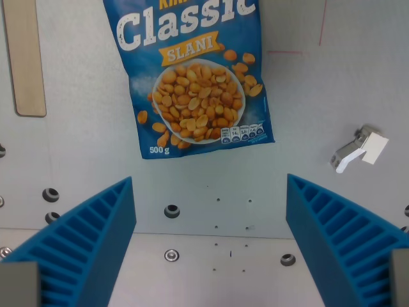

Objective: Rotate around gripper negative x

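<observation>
In the wrist view my gripper (211,236) is open and empty, with its two blue ribbed fingers (89,246) at the lower left and lower right. Bare grey table shows between them. A blue bag of peanuts (195,77), marked "Classic SLANI 500 g", lies flat on the table beyond the fingers, at the top centre of the view. Its top edge is cut off by the frame. The gripper stands apart from the bag, above the table.
A pale wooden strip (24,57) lies at the upper left. A small silvery metal bracket with a white piece on it sits at the right. The grey table (211,192) has several screw holes and bolts, such as one bolt (171,211) near the centre.
</observation>
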`<state>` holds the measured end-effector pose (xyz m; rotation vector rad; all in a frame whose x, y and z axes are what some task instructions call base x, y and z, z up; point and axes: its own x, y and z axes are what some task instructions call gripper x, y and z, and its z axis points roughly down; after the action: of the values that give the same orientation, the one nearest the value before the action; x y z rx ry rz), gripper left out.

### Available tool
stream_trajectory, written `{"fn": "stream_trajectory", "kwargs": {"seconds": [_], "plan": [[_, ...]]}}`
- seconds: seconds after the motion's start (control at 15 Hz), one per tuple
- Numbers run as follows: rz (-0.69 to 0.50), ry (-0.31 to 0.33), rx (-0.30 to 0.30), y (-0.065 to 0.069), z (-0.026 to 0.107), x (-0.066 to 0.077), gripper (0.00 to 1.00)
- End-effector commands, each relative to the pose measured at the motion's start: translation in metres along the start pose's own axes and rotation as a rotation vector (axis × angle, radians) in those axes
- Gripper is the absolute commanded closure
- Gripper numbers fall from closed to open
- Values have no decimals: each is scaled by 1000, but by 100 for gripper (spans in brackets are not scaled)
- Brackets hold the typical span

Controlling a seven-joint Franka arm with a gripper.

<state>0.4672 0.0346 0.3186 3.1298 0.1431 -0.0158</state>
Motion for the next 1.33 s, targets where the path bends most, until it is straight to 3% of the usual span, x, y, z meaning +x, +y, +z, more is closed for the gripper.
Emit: {"fn": "stream_trajectory", "kwargs": {"seconds": [0.07,1.33], "plan": [[0,5,-14,0,-2,0,0],[1,5,-267,0,-2,0,0]]}}
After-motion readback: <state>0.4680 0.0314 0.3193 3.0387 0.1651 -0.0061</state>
